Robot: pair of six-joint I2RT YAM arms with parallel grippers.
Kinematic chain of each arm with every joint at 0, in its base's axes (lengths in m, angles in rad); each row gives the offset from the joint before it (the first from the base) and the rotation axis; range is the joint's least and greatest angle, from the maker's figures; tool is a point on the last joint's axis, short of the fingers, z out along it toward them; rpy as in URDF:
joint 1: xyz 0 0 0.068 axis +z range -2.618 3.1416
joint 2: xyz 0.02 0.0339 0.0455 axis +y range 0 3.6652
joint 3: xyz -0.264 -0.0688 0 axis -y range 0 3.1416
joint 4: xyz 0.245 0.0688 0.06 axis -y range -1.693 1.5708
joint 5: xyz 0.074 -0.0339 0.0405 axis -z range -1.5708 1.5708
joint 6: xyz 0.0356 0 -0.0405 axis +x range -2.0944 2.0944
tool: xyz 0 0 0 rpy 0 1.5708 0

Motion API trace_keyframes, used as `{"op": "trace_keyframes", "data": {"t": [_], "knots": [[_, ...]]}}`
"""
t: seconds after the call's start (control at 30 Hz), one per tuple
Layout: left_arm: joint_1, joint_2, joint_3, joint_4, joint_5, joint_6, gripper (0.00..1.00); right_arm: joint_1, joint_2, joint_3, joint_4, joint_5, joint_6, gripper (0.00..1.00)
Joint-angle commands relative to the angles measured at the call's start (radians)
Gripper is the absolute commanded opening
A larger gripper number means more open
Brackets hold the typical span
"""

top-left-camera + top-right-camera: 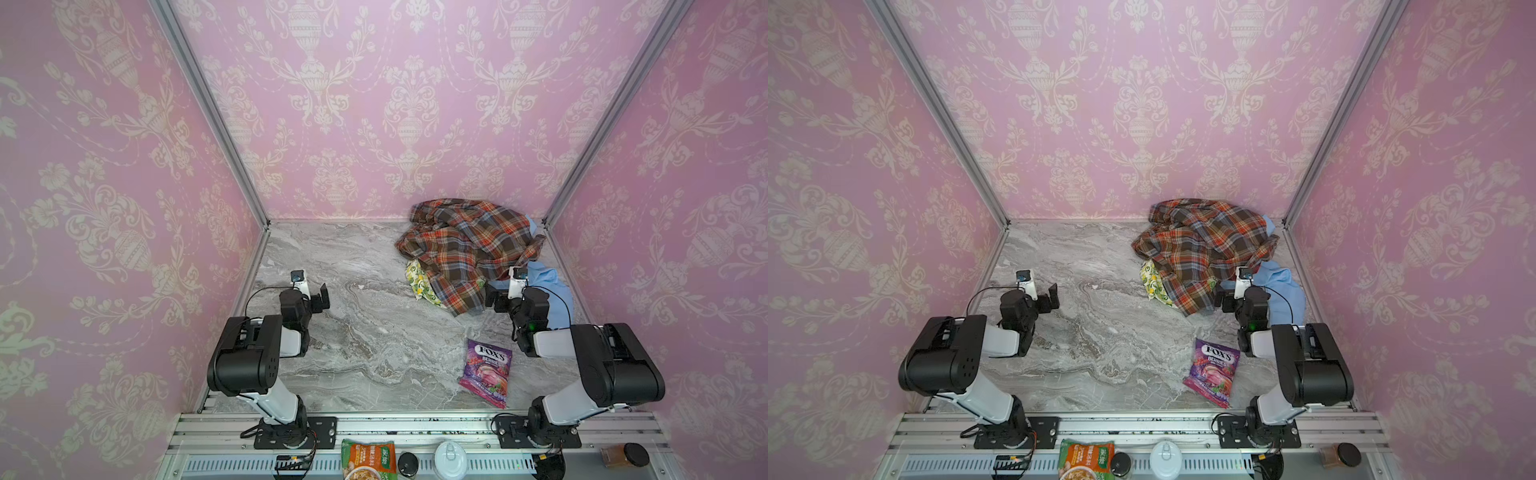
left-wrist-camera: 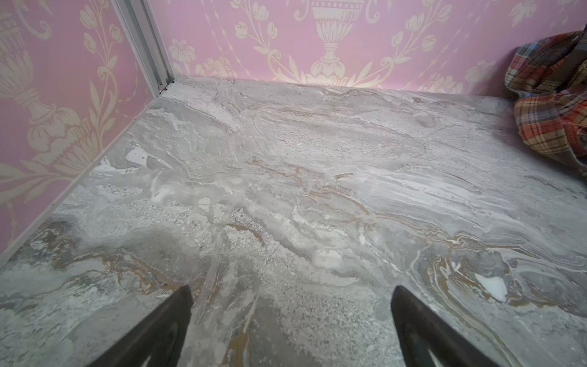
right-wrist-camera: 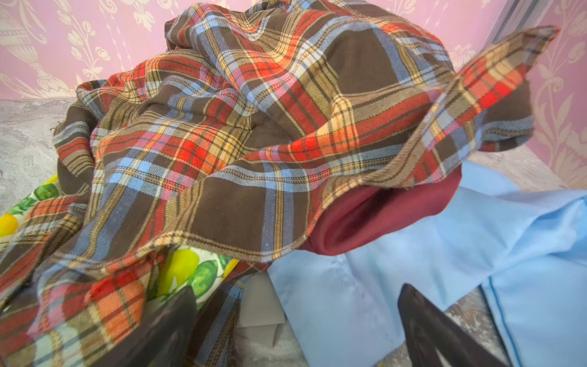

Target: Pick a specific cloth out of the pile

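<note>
Grey marble table floors a booth with pink patterned walls. Nearest, on the metal rail by the arm bases, lie a noodle packet, a white lid and a brown jar. On the table, near right, a purple candy bag lies flat, well apart from the fabrics.

Farther in on the left, the left gripper hangs over bare marble. Its jaws are wide apart with nothing between them, and its wrist view shows both fingers spread above the stone.

Across on the right, the right gripper sits low at the near edge of the pile, jaws also wide apart and holding nothing. In its wrist view one finger stands in front of the plaid hem and the other in front of blue fabric. Whether either touches cannot be told.

The pile fills the far right corner. A plaid shirt lies on top and covers most of it. A lemon cloth peeks from under its near left edge, and a blue shirt spreads toward the right wall.

The cloth shows only in the right wrist view. It is a maroon fold tucked under the plaid shirt's right hem, lying on the blue shirt. Both top views hide it.
</note>
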Motion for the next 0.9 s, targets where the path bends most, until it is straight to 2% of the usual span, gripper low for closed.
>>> {"op": "trace_keyframes", "data": {"t": [0.0, 0.87], "knots": [[-0.005, 0.003, -0.004, 0.014, 0.006, 0.032, 0.99, 0.005, -0.001, 0.005, 0.009, -0.010, -0.011, 1.00], [-0.005, 0.003, -0.003, 0.010, -0.012, 0.026, 0.99, 0.005, -0.002, 0.007, 0.006, -0.013, -0.009, 1.00]]}}
